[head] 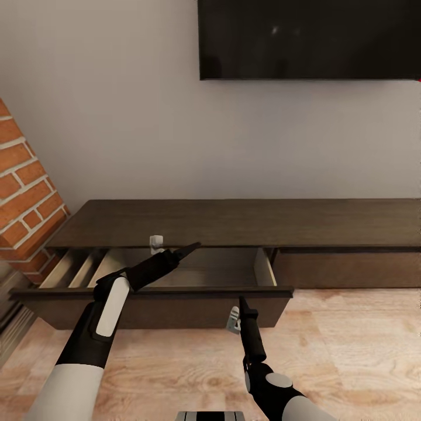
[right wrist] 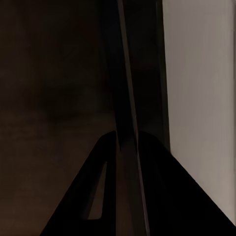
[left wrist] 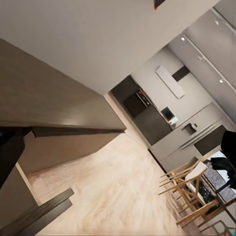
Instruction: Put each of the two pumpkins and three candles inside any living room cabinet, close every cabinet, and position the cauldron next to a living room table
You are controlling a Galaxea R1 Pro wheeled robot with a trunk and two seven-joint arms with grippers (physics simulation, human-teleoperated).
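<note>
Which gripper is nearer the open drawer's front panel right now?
Right. The right gripper sits at the drawer front panel, its tip at the top edge. The left gripper reaches past it, over the drawer's interior.

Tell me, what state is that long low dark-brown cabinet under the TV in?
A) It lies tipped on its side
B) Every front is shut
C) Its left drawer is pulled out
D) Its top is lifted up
C: in the head view the cabinet's left drawer juts forward, its inside showing, while the right front sits flush.
</note>
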